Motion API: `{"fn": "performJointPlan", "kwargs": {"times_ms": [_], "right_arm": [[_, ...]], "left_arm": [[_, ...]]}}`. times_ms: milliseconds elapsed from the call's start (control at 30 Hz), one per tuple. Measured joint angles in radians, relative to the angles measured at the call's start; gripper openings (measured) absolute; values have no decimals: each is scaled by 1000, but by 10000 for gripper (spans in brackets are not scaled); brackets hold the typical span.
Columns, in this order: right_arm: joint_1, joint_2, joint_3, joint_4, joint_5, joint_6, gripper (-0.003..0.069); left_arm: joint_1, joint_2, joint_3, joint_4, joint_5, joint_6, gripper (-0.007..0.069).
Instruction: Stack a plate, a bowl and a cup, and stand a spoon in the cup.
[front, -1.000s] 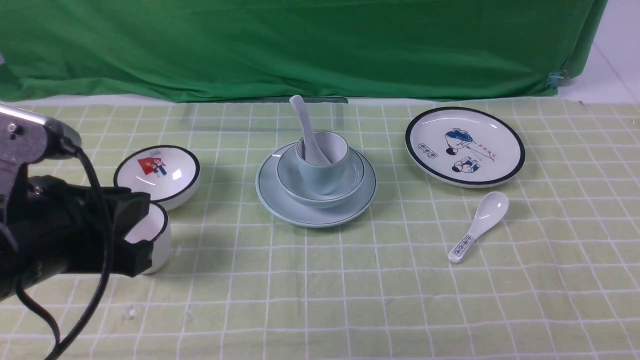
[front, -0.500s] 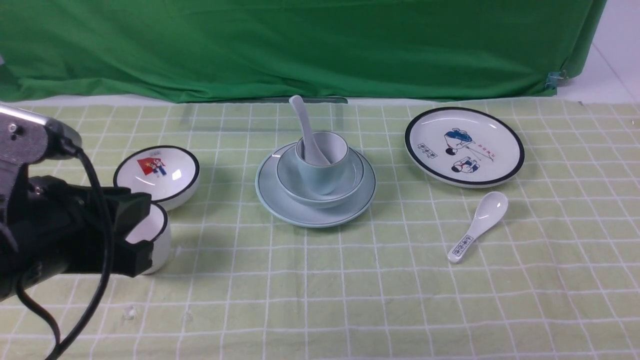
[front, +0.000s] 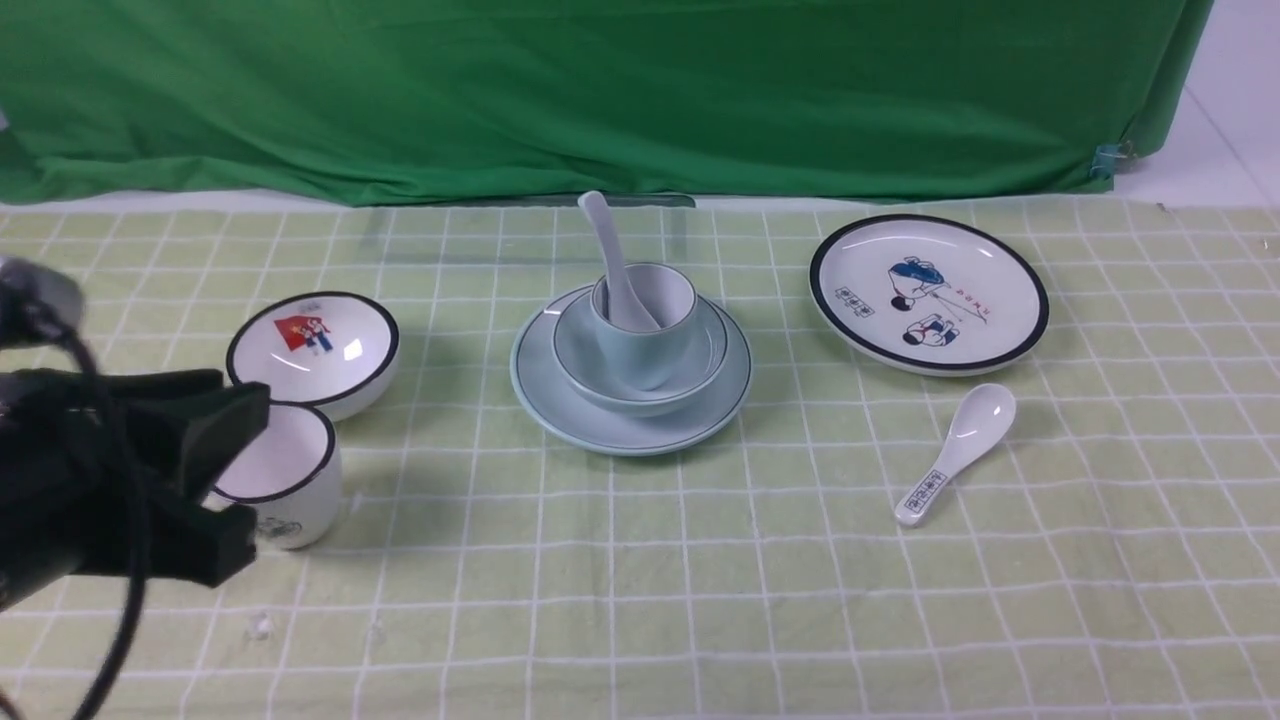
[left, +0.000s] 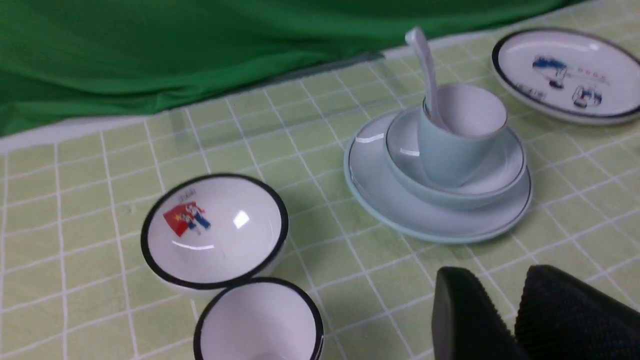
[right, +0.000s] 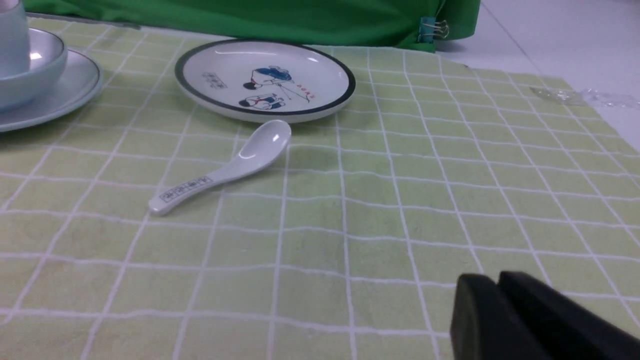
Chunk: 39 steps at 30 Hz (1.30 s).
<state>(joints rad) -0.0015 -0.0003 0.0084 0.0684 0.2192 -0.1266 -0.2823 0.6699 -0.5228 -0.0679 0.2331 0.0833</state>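
Note:
The pale blue-green plate (front: 560, 400) lies mid-table. The matching bowl (front: 585, 360) sits on it, and the cup (front: 640, 350) stands in the bowl, tilted slightly. The plain spoon (front: 603, 235) stands in the cup, its handle leaning back-left. The stack also shows in the left wrist view: plate (left: 380, 195), bowl (left: 405, 150), cup (left: 445, 155), spoon (left: 425, 60). My left gripper (front: 235, 480) is open and empty at the left edge, well away from the stack. My right gripper (right: 497, 277) is shut and empty, low over the cloth, and is not in the front view.
A white black-rimmed bowl (front: 313, 345) with a red picture and a white black-rimmed cup (front: 280, 470) stand at the left, by my left gripper. A white cartoon plate (front: 930, 292) and a printed spoon (front: 955, 450) lie at the right. Green cloth hangs behind.
My left arm has pulled back to the left, uncovering more of the white cup. The stack and the other dishes have not moved.

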Motion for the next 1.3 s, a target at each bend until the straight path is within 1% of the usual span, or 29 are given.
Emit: {"fn": "performJointPlan", "kwargs": {"times_ms": [67,133,167,200,233,300,333,367,400,467,533,600,700,800,1000,1067,1300], "right_arm": [[0,0,0,0,0,0,81],[0,0,0,0,0,0,87],[0,0,0,0,0,0,87],[0,0,0,0,0,0,91],[0,0,0,0,0,0,92],[0,0,0,0,0,0,101],[0,0,0,0,0,0,102],[0,0,0,0,0,0,105],[0,0,0,0,0,0,106],[0,0,0,0,0,0,112],[0,0,0,0,0,0,115],[0,-1,0,0,-3,0,121],[0,-1,1,0,0,0,127],[0,-1,1,0,1,0,137],[0,-1,1,0,1,0,145],[0,-1,1,0,1,0,147],[0,-1,1,0,1,0,163]], "left_arm": [[7,-58,25,0,-17,0,129],[41,-159,83,4,-60,0,130],[46,-168,88,8,-62,0,130],[93,-244,140,22,-77,0,131],[106,-253,154,22,-79,0,132],[193,-400,266,25,-126,0,132],[198,-410,275,25,-134,0,132],[228,-478,337,25,-160,0,132],[228,-487,337,25,-160,0,132],[257,-611,471,19,-180,0,132],[259,-649,514,16,-158,-3,132],[259,-667,523,6,-61,-16,132],[259,-668,530,-8,16,-3,132],[259,-668,530,-12,30,27,132],[259,-668,530,-12,35,35,132],[259,-668,530,-12,38,53,133],[259,-668,530,-3,29,57,138]]}}
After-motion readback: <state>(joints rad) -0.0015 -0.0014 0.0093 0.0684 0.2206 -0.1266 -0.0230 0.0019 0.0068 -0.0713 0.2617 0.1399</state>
